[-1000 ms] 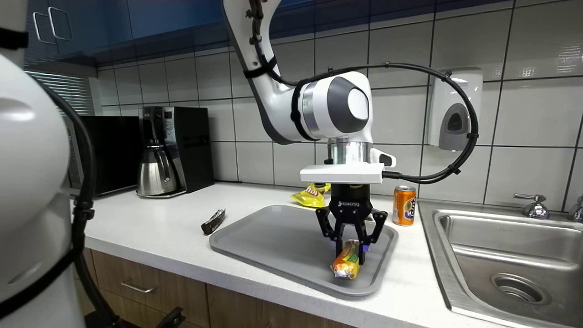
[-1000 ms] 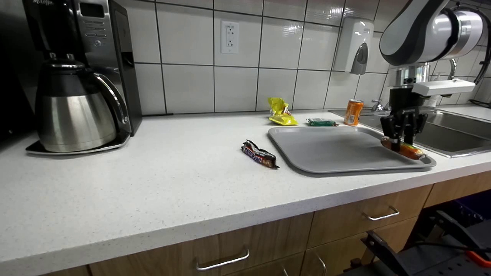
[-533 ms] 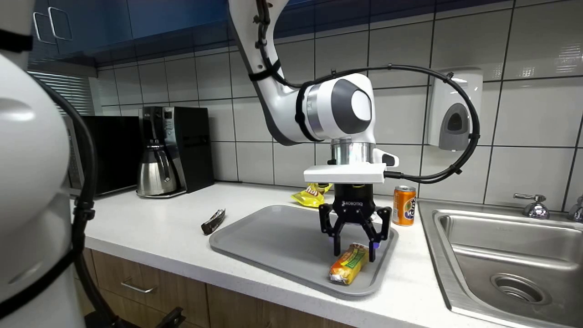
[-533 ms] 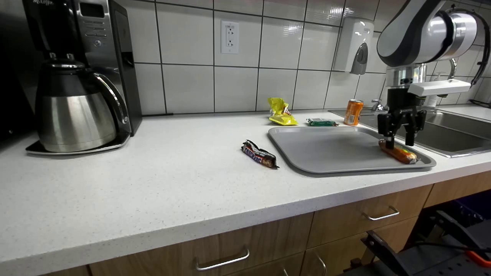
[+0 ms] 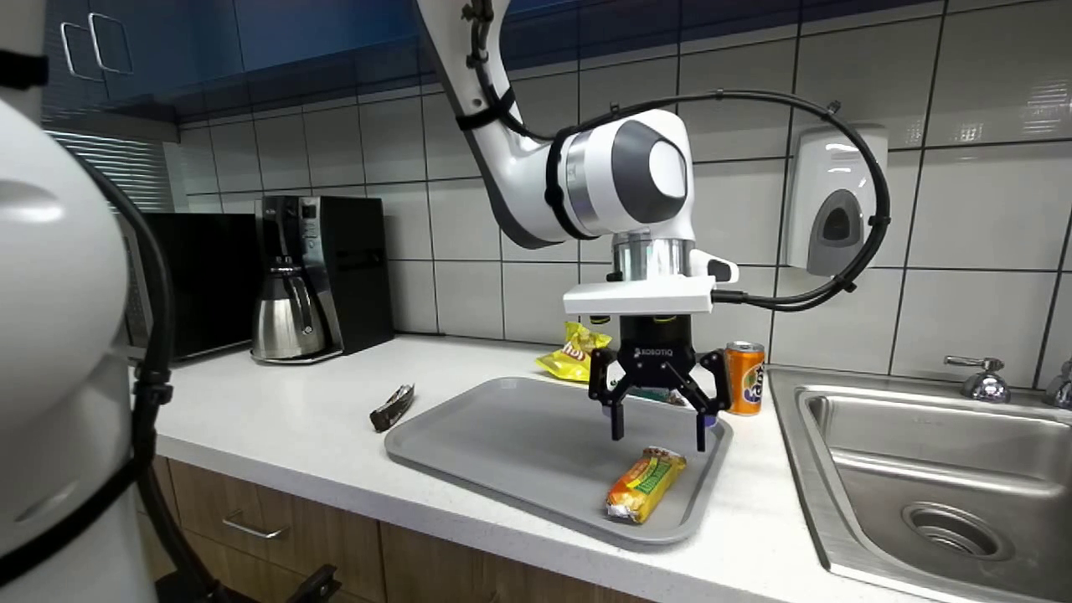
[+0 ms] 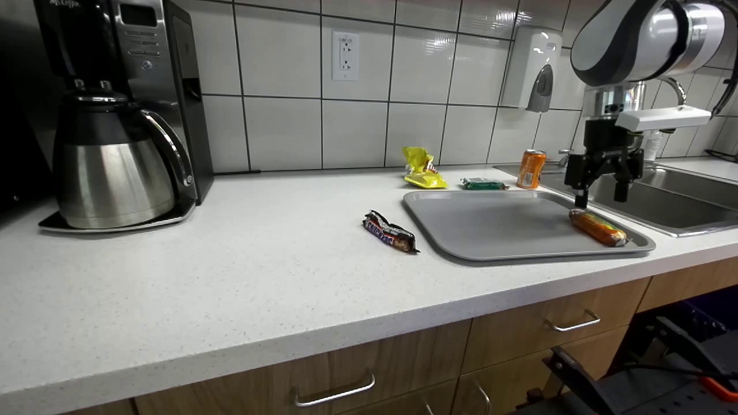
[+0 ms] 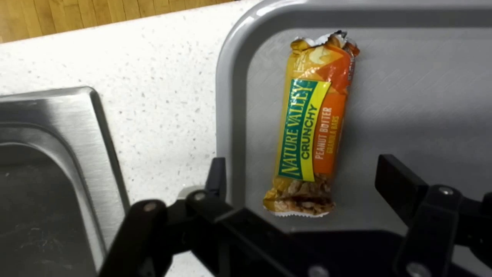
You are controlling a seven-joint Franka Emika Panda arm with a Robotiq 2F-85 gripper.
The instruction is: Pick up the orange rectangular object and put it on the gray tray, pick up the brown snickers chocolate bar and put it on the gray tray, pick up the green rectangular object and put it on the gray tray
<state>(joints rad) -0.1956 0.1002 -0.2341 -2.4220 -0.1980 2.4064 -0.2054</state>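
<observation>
The orange rectangular object (image 7: pixel 315 127), a shiny wrapped granola bar, lies flat on the gray tray (image 5: pixel 519 444) at the end nearest the sink. Above it hangs my gripper (image 5: pixel 659 441), open, its fingers spread wide and apart from the packet. In the wrist view the packet's lower end shows between the fingers, which touch nothing. The brown snickers chocolate bar (image 6: pixel 391 233) rests on the counter just off the tray's opposite end. Behind the tray, on the counter by the wall, is the green rectangular object (image 6: pixel 483 184), partly hidden behind my gripper in an exterior view.
A crumpled yellow bag (image 6: pixel 424 168) and an upright orange can (image 5: pixel 744 377) stand behind the tray near the wall. The steel sink (image 5: pixel 938 469) is set in beside the tray. A coffee maker (image 6: pixel 115 144) stands at the counter's far end from the sink.
The fingers have spread and let go of the orange packet, which now lies flat on the tray. My gripper has risen above it. The snickers bar and green bar have not moved.
</observation>
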